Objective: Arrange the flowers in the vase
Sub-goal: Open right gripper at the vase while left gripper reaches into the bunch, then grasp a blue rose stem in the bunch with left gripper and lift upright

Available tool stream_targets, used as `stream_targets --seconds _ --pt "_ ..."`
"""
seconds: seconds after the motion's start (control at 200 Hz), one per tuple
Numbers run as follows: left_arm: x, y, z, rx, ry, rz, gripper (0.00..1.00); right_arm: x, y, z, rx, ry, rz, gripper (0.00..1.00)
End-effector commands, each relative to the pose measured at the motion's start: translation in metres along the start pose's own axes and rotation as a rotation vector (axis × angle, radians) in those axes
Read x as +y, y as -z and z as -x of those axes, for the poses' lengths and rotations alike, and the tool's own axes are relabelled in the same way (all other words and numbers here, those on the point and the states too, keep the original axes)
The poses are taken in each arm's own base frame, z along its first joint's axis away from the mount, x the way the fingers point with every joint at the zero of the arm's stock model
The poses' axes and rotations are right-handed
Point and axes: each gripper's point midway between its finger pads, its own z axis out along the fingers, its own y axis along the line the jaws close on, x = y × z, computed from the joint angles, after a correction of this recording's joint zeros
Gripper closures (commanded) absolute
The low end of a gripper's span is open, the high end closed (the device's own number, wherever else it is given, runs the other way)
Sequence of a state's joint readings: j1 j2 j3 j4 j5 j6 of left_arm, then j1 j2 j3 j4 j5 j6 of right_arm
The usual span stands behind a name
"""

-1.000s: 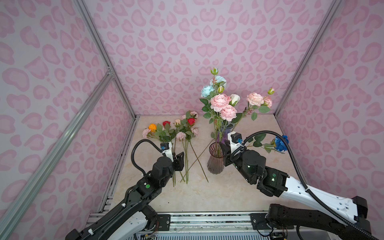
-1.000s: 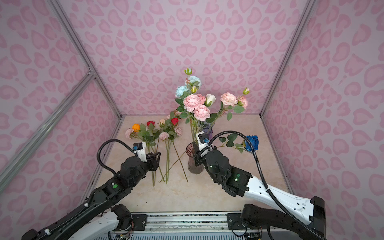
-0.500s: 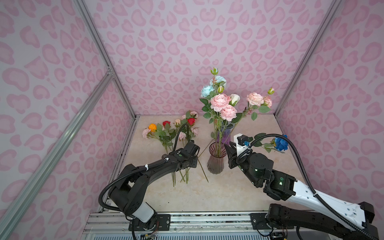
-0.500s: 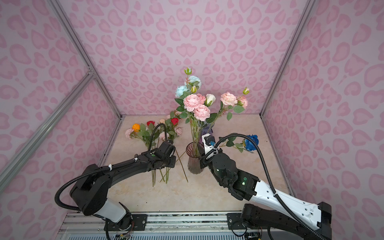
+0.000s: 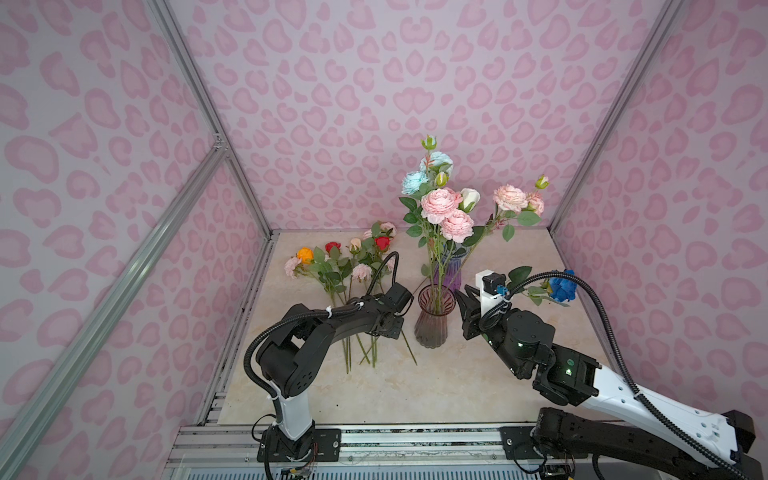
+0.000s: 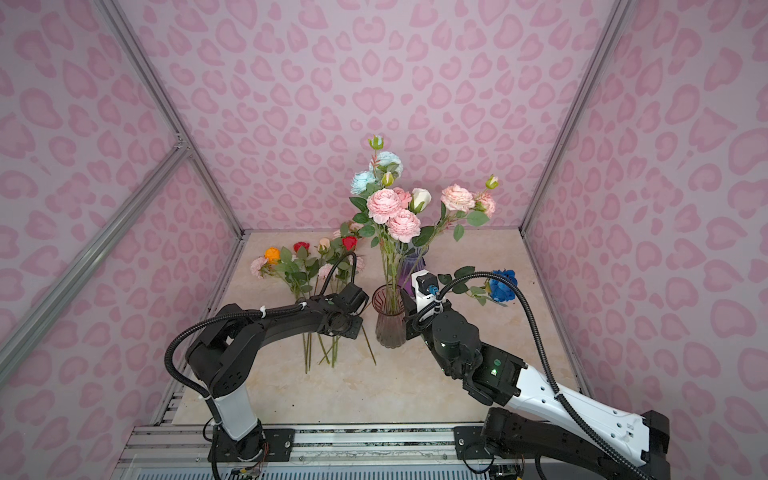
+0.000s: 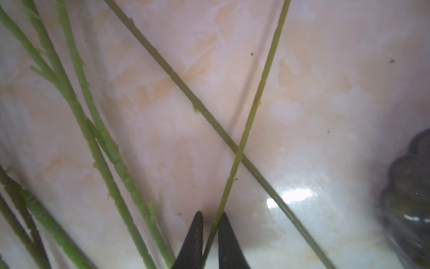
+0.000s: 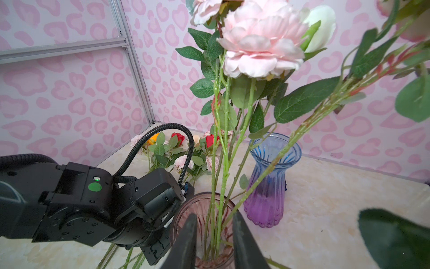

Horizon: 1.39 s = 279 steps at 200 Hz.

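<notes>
Top views: your vase [image 5: 430,328] holds several tall flowers [image 5: 436,203]; a bunch [image 5: 332,270] and a blue rose [image 5: 562,289] lie on the table [image 5: 415,395].
Left wrist: left gripper [image 7: 211,216] pinches one loose stem [image 7: 254,104].
Right wrist: right gripper [image 8: 214,214] parted, empty, at the vase.

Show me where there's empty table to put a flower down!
Bare: the table's front strip, between the loose flowers' stem ends and the metal rail; also the back right corner, behind the blue rose. Crowded: back left among those flowers, and around the pink vase.
</notes>
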<state>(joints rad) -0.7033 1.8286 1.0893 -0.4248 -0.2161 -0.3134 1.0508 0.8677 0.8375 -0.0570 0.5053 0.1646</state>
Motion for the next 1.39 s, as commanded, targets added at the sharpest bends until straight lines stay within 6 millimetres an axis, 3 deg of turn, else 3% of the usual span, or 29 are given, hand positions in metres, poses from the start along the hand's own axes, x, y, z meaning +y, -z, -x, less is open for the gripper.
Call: stream_targets --seconds 0.0,0.095,0.245,0.505,0.69,0.895,1.215,1.39 --pt "0.004 0.002 -0.002 0.010 -0.004 0.021 0.90 -0.002 0.000 0.000 -0.002 0.007 -0.012 0.72" --pt "0.003 0.004 -0.003 0.014 -0.005 0.013 0.97 -0.001 -0.001 0.001 -0.003 0.004 -0.008 0.72" --pt "0.002 0.016 0.002 -0.011 0.017 -0.003 0.97 0.001 0.000 0.003 -0.005 0.001 0.005 0.72" --pt "0.005 0.069 0.027 -0.160 0.091 -0.066 0.97 -0.001 0.002 0.007 -0.016 -0.008 -0.003 0.72" --pt "0.022 0.109 0.035 -0.274 0.170 -0.053 0.97 -0.003 0.005 0.011 -0.025 -0.020 -0.004 0.72" --pt "0.049 0.169 0.037 -0.487 0.306 -0.078 0.97 -0.003 0.007 0.014 -0.033 -0.030 0.002 0.72" --pt "0.105 0.200 0.010 -0.621 0.473 0.019 0.97 0.008 0.003 0.020 -0.032 -0.037 0.042 0.68" --pt "0.119 0.243 0.006 -0.848 0.533 -0.052 0.97 0.013 0.003 0.020 -0.015 -0.037 0.070 0.64"
